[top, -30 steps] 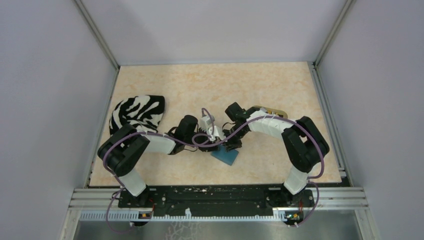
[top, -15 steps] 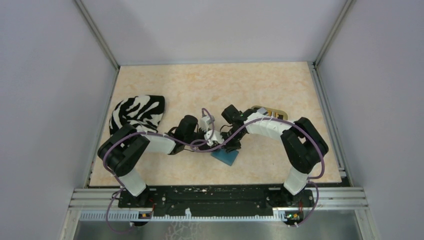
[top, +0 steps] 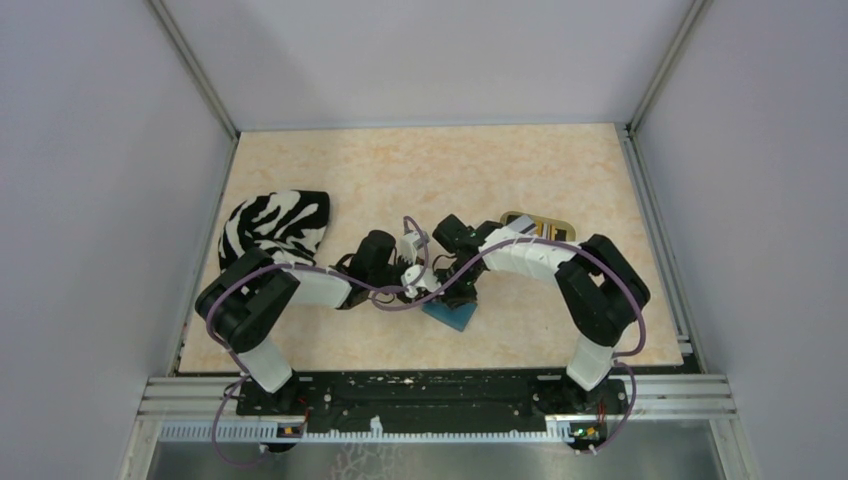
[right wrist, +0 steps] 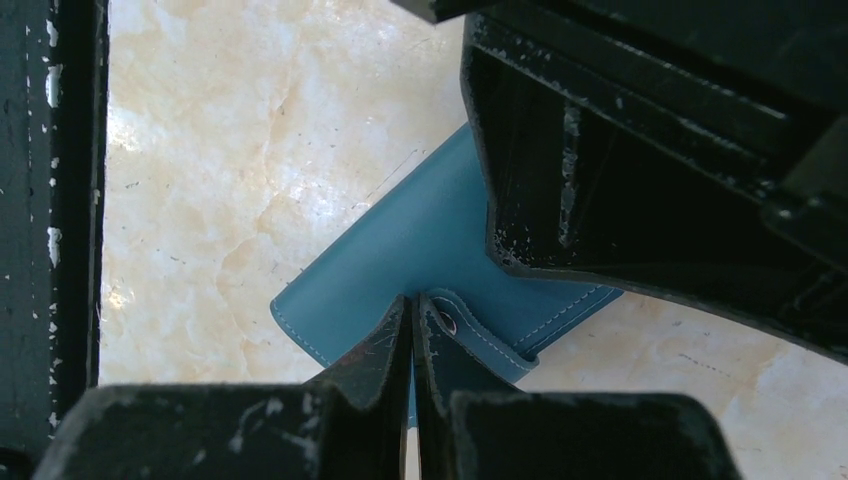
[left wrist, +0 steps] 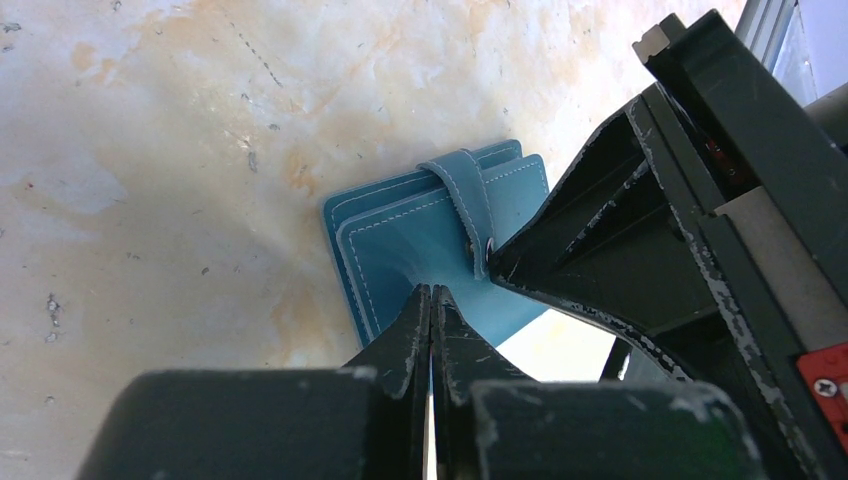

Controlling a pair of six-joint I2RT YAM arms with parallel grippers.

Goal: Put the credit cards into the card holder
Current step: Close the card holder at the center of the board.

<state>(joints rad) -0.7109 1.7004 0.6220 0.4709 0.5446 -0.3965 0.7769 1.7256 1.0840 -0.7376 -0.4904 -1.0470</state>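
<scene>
Card holder: flat teal-blue stitched folding wallet [top: 455,316], lying closed on the table, near the front, about midway between the two arms
Snap tab: narrow teal strap [left wrist: 470,195] wrapped over one edge of the wallet
Left gripper [left wrist: 431,295]: fingers pressed almost together, tips on the wallet's cover; whether they pinch it, cannot tell
Right gripper [right wrist: 412,305]: fingers likewise nearly closed, tips just beside the strap's snap
Table: marbled beige surface [top: 420,170]
Tray: gold-brown oval tray [top: 512,216] behind the right arm, contents too small to tell
Cloth: black-and-white zebra-striped fabric [top: 275,225], far left, well apart from the wallet
</scene>
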